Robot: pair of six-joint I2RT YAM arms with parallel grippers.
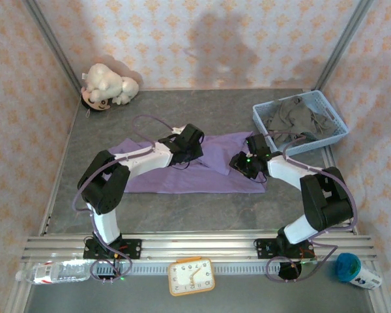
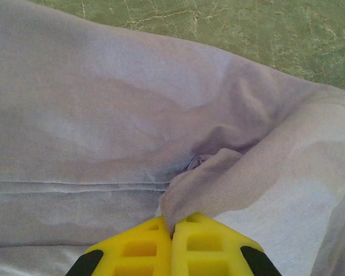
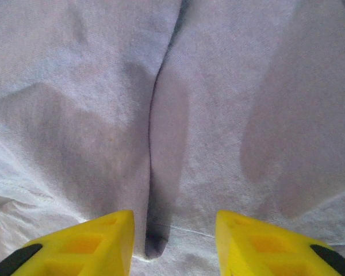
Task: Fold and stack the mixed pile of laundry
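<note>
We're mid-fold on the lilac shirt, flat on the table — left gripper pinches its ridge, right gripper gapes astride a crease. Next, we judge: clamp, lift together. The grey shirt waits in the basket.

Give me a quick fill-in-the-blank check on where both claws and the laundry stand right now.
1. The left claw is clamped ____ on a fold of the lilac shirt.
2. The right claw stands ____ astride a crease in that shirt.
3. The dark grey shirt lies in the blue ____.
4. The white plush toy sits in the far ____ corner of the table.
Missing words: shut; open; basket; left.
</note>
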